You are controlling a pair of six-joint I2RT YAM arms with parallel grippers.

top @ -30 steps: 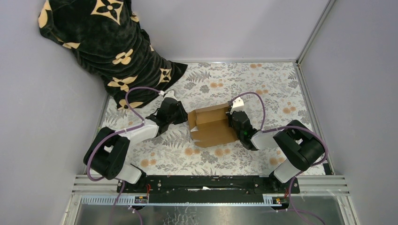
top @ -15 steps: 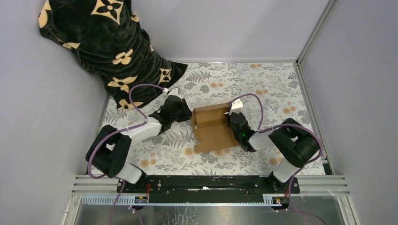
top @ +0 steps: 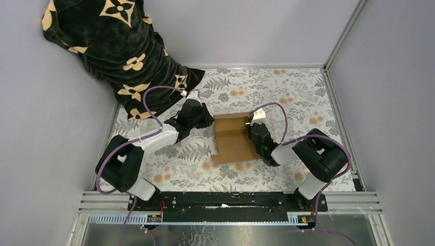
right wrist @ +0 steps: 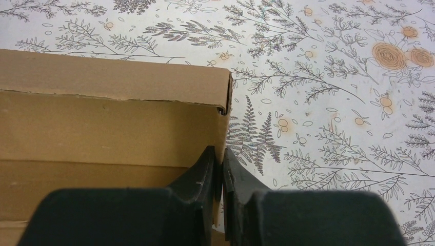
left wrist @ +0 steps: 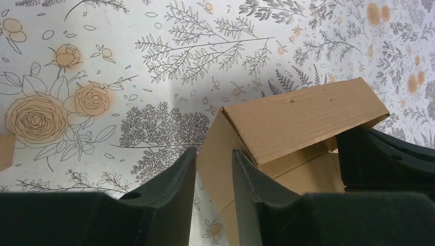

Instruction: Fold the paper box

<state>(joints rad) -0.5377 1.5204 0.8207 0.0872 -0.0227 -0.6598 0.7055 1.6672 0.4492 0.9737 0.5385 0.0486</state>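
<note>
**Item 1. Paper box** (top: 232, 146). Plain brown cardboard, partly folded, open at the top. We find it lying on the desk (top: 287, 92) between the two grippers: just to the right of the left gripper, and directly at the right gripper, which has hold of its right side. The walls we see stand upright. In the left wrist view, one panel leans at a slant over the inside.

**Item 2. Right gripper** (right wrist: 221, 154). The jaws are nearly together and pinch the thin upright wall on the box's right side. One jaw sits inside the box and the other outside it, over the desk. The end corner of that wall shows just ahead of the jaw tips.

**Item 3. Left gripper** (left wrist: 214, 154). The jaws are parted by a moderate gap and clamp nothing that we can make out. The box's left wall shows in the gap, just ahead of the tips. We cannot tell whether the tips touch the cardboard.

**Item 4. Desk.** It is covered with a pale sheet printed with grey ferns and orange roses. It lies under both grippers and carries the box.

**Item 5. Blanket** (top: 118, 56). Black with tan flower shapes, heaped in the corner behind and to the left of the left gripper. Its lower edge rests on the desk, apart from the box.
</note>
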